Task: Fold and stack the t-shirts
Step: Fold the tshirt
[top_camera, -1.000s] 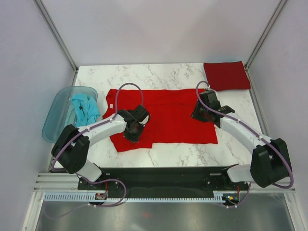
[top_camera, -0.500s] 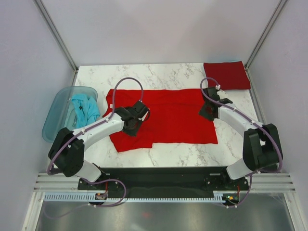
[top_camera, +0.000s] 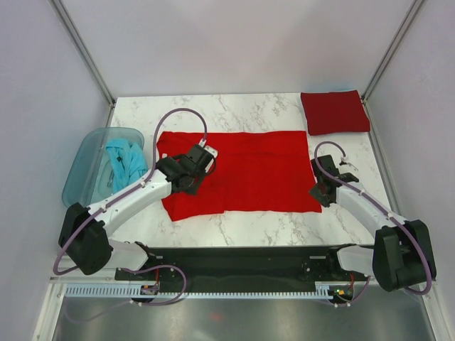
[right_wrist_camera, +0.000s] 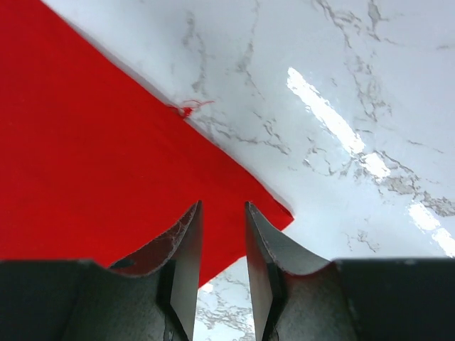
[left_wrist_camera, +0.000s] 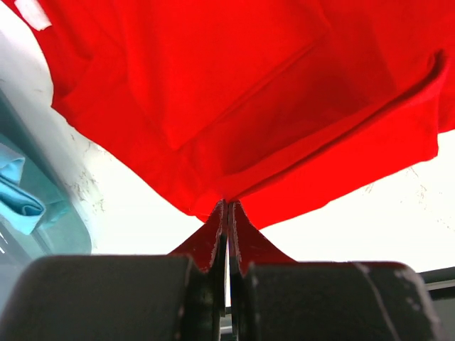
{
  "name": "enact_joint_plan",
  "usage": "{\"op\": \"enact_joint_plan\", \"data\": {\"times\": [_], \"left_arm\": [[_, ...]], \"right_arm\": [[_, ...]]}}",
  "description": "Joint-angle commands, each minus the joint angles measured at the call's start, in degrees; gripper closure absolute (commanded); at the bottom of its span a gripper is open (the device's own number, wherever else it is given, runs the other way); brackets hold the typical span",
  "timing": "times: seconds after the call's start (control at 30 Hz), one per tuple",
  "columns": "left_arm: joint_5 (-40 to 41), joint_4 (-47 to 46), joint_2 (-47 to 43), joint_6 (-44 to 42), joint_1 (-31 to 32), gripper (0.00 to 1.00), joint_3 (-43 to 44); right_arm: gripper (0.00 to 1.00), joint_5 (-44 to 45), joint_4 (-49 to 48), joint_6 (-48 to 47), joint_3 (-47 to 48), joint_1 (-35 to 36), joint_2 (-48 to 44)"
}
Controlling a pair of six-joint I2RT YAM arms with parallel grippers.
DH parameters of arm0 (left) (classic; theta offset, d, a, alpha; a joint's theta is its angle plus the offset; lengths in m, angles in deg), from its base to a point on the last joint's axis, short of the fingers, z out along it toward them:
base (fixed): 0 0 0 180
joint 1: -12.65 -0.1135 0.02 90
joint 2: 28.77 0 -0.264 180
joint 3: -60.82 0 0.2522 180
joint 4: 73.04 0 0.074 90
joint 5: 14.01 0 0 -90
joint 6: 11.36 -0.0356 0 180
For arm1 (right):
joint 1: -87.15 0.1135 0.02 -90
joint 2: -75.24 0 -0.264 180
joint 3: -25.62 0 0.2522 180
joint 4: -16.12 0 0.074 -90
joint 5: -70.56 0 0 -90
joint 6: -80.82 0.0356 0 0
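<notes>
Pinched shut, left jaws hold the red t-shirt (top_camera: 256,170), barely shifted; right jaws, narrowly parted and empty, have backed off to its corner; the overhead view hides both tips.

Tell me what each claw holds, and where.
Left claw: bright red cloth t-shirt, pinched by a fold near its left end. Right claw: open, holding nothing.

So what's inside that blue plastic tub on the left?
A crumpled teal t-shirt lies in the tub, bunched toward its right side. Whether anything sits beneath the cloth cannot be seen, because the shirt covers that part of the bottom.
</notes>
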Motion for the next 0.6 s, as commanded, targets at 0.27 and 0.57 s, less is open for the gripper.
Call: {"op": "enact_joint_plan", "data": {"times": [0.27,0.57], "left_arm": [[3.47,-0.05,-4.34,-3.04,-1.07,0.98,2.07],[3.83,0.31,-4.69,-3.04,-1.69,0.98,1.01]], "right_arm": [[0.64,1.64,0.26,5.63,-5.34,-0.19,-2.43],[0.63,3.22,0.09,7.56,-7.71,-0.27,-3.83]]}}
